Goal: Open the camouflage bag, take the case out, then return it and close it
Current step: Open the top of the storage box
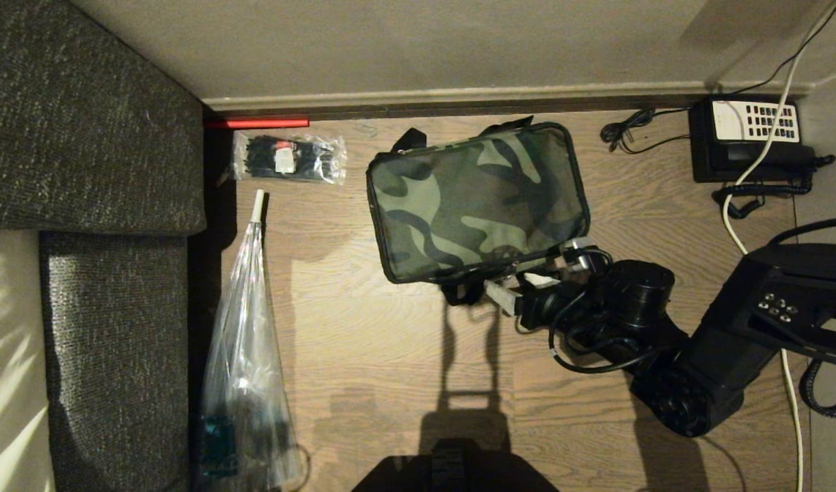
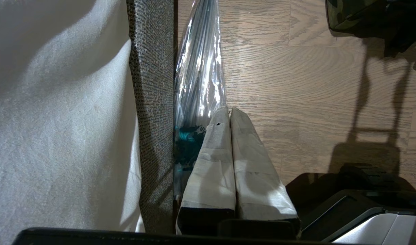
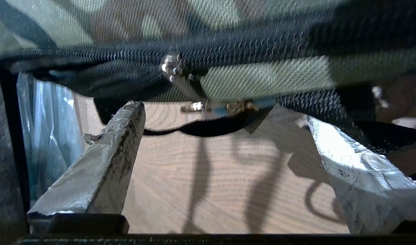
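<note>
Wooden floor: umbrella, telephone

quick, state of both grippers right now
left gripper: shut, empty, parked by the sofa.
right gripper: open, holding nothing, at the camouflage bag's zipper edge.

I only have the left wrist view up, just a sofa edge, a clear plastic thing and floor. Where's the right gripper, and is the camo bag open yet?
Observer: The right gripper is at the near edge of the camouflage bag, fingers spread wide, holding nothing.
Operator: Bag open or shut?
Observer: In the head view the lid lies flat and looks closed; no red lining shows.
Operator: Is the zipper pull within reach?
Observer: The right wrist view shows a metal zipper pull hanging at the bag's edge, ahead of the open fingers and between their lines.
Operator: Anything nearby?
Observer: A black telephone sits by the wall, apart from the bag.
</note>
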You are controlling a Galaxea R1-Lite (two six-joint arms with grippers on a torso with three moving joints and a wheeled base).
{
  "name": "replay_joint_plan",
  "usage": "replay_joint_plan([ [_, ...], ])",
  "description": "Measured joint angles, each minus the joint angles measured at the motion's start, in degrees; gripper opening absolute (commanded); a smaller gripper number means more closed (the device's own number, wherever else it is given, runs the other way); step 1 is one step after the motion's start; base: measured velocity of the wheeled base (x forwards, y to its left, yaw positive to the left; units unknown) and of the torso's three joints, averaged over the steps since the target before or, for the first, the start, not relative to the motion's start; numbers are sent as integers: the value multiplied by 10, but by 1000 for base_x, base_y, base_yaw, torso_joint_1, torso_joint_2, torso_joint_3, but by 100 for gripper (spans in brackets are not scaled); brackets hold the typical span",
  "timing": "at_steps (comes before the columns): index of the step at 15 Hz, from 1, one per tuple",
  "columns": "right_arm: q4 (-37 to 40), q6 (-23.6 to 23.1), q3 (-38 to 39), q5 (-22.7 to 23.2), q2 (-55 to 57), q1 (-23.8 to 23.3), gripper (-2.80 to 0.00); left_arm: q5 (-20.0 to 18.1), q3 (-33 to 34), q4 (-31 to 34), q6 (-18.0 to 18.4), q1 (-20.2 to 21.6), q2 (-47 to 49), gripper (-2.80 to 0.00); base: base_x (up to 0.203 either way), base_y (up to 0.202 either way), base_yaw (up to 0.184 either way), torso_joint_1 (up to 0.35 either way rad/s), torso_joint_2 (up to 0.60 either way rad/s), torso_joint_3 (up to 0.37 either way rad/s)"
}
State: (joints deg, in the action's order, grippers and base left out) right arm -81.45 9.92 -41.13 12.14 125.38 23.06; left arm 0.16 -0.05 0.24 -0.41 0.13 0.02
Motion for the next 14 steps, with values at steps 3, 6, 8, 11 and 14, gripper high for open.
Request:
replay_joint_plan([
  [3, -7, -13, 0, 3, 3, -1, 0, 0, 0, 0, 0, 0, 0, -280, 0, 0, 0, 0, 0, 0],
  [6, -16, -64, -3, 2, 16, -1, 0, 0, 0, 0, 0, 0, 0, -280, 0, 0, 0, 0, 0, 0],
  [8, -17, -74, -8, 1, 23, -4, 0, 0, 0, 0, 0, 0, 0, -280, 0, 0, 0, 0, 0, 0],
  [11, -20, -76, -22, 0, 31, -8, 0, 0, 0, 0, 0, 0, 0, -280, 0, 0, 0, 0, 0, 0],
  [14, -32, -71, -40, -1, 38, -8, 0, 0, 0, 0, 0, 0, 0, -280, 0, 0, 0, 0, 0, 0],
])
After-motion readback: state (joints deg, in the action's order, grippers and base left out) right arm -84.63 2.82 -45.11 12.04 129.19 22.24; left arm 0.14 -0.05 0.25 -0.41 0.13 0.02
